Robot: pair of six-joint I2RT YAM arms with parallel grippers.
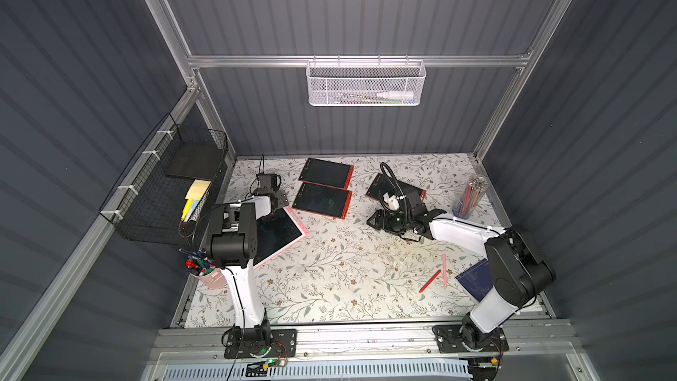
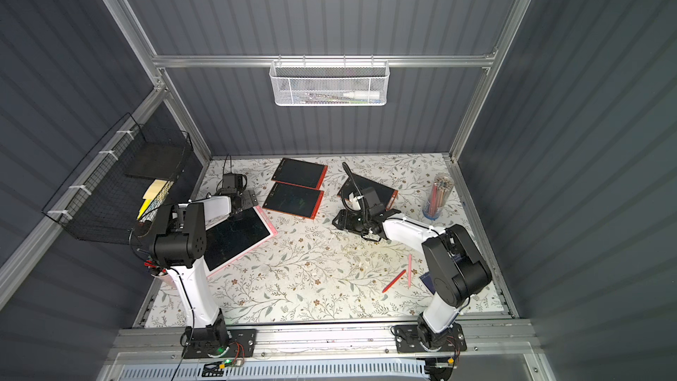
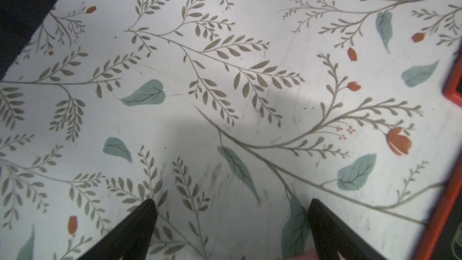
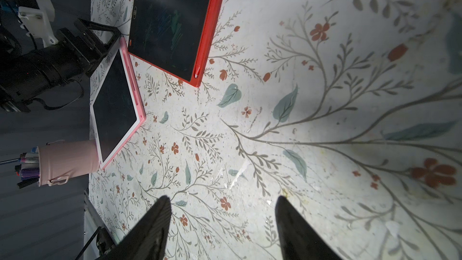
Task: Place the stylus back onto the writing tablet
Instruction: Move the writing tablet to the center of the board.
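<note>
While the left gripper and right gripper hover with jaws apart and empty, the red stylus and pink stylus lie at lower right in both top views, well apart from the pink writing tablet at left.

The stylus lies beside another stylus, well apart from the large tablet.

We see grey sprigs and rust flowers on the white tabletop, a red-framed black tablet, a pink-framed black tablet
</note>
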